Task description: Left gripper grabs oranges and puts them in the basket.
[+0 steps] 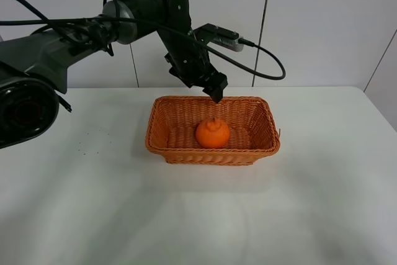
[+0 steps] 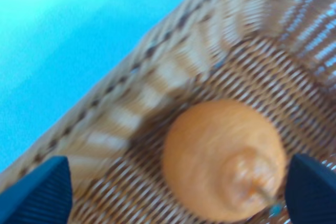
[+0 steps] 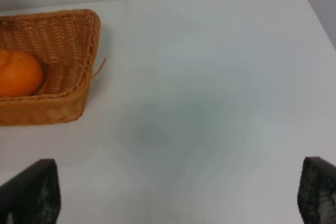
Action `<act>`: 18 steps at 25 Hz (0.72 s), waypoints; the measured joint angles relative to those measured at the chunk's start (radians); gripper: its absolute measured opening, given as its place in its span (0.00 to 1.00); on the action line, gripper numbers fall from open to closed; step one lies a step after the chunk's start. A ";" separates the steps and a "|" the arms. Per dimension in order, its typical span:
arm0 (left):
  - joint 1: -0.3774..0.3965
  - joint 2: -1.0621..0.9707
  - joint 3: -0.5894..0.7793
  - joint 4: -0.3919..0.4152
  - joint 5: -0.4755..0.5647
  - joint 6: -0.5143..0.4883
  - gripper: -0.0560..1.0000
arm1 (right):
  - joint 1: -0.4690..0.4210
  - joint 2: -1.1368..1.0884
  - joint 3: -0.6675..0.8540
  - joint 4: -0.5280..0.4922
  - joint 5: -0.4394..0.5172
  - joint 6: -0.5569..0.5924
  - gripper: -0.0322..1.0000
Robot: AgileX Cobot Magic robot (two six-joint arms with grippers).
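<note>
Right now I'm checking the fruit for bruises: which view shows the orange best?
Exterior high: the whole orange is sharp, sitting in the basket, knob up. The left wrist view is closer but blurred, and the right wrist view cuts it off at the picture's edge.

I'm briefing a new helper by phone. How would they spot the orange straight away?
Find the white table, then the brown wicker basket near its middle. The orange lies inside it, the only round bright thing there, knobbed on top.
</note>
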 joint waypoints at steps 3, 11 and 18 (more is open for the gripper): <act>0.010 -0.019 0.000 0.038 0.019 -0.015 0.92 | 0.000 0.000 0.000 0.000 0.000 0.000 0.70; 0.138 -0.104 0.000 0.091 0.048 -0.046 0.92 | 0.000 0.000 0.000 0.000 0.000 0.000 0.70; 0.376 -0.176 0.000 0.121 0.057 -0.049 0.92 | 0.000 0.000 0.000 0.000 0.000 0.000 0.70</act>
